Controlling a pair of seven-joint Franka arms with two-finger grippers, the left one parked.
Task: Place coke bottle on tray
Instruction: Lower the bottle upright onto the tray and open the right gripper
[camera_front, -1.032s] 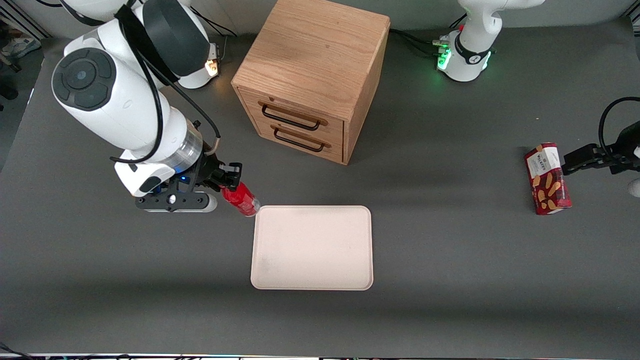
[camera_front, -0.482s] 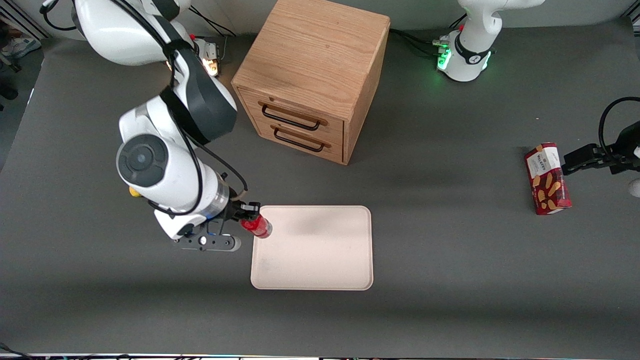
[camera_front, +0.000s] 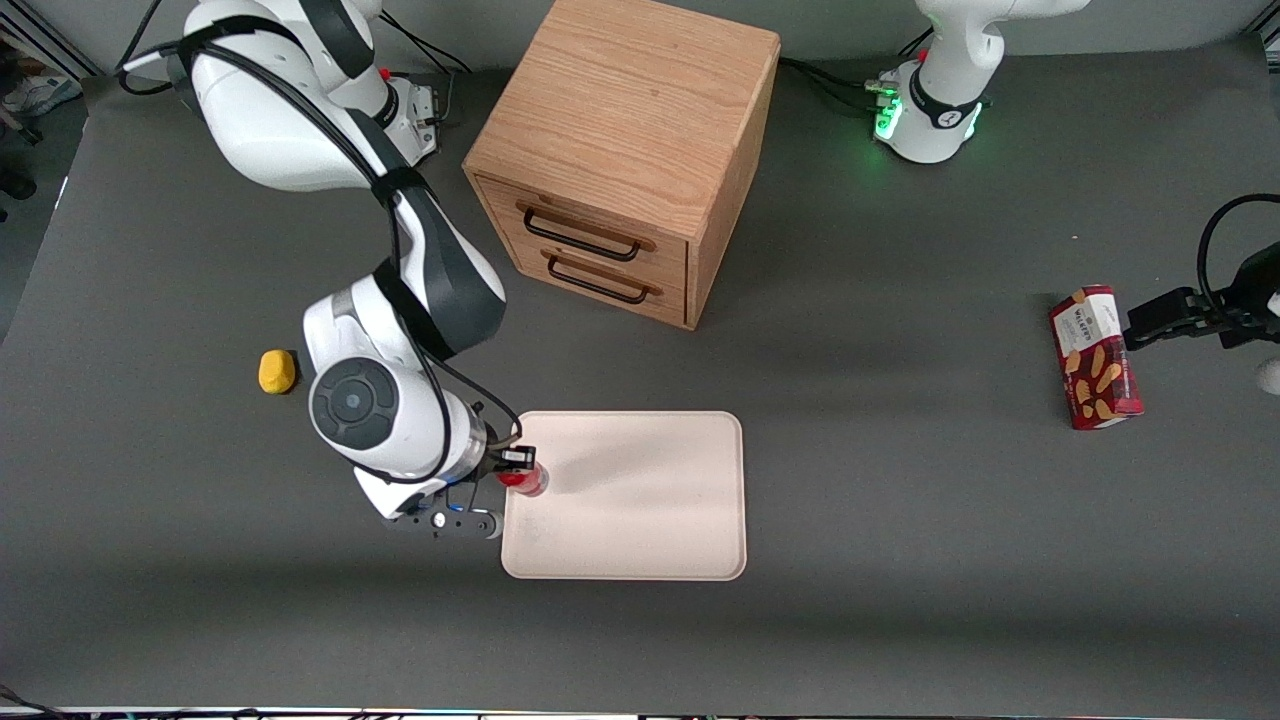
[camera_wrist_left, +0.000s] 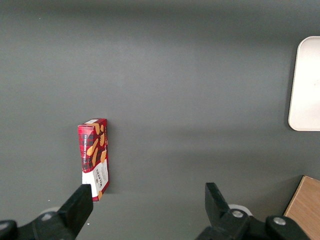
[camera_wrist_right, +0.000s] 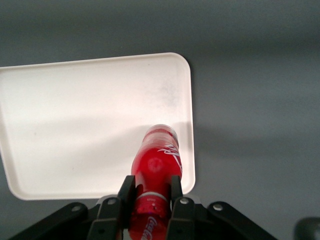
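My gripper (camera_front: 515, 466) (camera_wrist_right: 150, 191) is shut on the coke bottle (camera_front: 525, 479) (camera_wrist_right: 156, 165), a slim glossy red bottle with white lettering. The black fingers (camera_wrist_right: 127, 189) clamp the bottle on both sides. The bottle hangs over the tray (camera_front: 640, 500) (camera_wrist_right: 75, 125), just inside the tray edge that faces the working arm's end of the table. The tray is a flat pale pinkish-cream rectangle with rounded corners. I cannot tell whether the bottle's base touches the tray.
A wooden two-drawer cabinet (camera_front: 625, 160) stands farther from the front camera than the tray. A small yellow object (camera_front: 277, 371) lies toward the working arm's end. A red snack box (camera_front: 1094, 357) (camera_wrist_left: 94, 159) lies toward the parked arm's end.
My gripper has carried the bottle nearer to the front camera and toward the tray; the bottle now hangs over the tray's edge. The arm moving off has uncovered the yellow object.
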